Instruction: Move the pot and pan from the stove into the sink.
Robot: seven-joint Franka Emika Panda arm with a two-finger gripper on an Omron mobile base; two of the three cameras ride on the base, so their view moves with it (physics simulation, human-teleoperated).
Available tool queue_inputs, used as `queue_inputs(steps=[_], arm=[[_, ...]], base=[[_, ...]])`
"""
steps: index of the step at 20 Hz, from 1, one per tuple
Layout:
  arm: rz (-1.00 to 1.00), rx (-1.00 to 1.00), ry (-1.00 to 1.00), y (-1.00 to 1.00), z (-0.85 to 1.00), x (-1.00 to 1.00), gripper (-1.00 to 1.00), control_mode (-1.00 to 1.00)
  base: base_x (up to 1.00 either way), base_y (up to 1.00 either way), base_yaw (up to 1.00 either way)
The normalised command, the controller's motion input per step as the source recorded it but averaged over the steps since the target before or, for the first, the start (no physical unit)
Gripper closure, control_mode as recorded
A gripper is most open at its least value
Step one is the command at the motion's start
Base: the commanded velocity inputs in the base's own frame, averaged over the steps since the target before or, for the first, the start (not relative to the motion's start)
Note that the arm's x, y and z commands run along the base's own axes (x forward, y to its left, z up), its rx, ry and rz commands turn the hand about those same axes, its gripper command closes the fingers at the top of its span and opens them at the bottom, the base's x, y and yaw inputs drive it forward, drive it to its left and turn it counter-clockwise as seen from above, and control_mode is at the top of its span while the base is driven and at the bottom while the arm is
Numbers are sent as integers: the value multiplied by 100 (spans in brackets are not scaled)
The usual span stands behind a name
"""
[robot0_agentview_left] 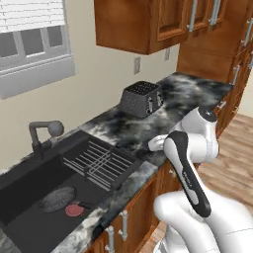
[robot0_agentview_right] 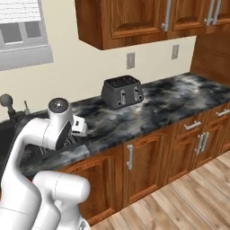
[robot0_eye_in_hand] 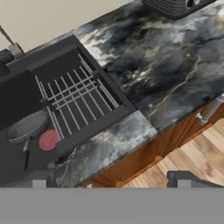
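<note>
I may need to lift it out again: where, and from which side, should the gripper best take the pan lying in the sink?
Probably the thin dark handle of the pan, from straight above, with the jaws across it. It is narrow and sticks out clear of the bowl, whose rim looks wide. The walls of the sink would hinder a sideways approach.

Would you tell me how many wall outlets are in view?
2. The first outlet is above the toaster; the second outlet is further right, beneath the upper cabinets. More may lie outside the views.
</note>
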Motion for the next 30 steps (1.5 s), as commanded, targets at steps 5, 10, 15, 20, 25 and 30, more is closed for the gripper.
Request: queue_inputs(steps=[5,10,15,20,25,30], arm=[[0,0,0,0,0,0,-100,100],[0,0,0,0,0,0,-100,100],[0,0,0,0,0,0,-100,100],[0,0,0,0,0,0,-100,100],[0,0,0,0,0,0,-100,100],[0,0,0,0,0,0,-100,100]], base=[[9,-41,-43],[7,-31,-46],[6,-27,-47],[6,-26,-47],[6,-26,-47],[6,-26,-47]])
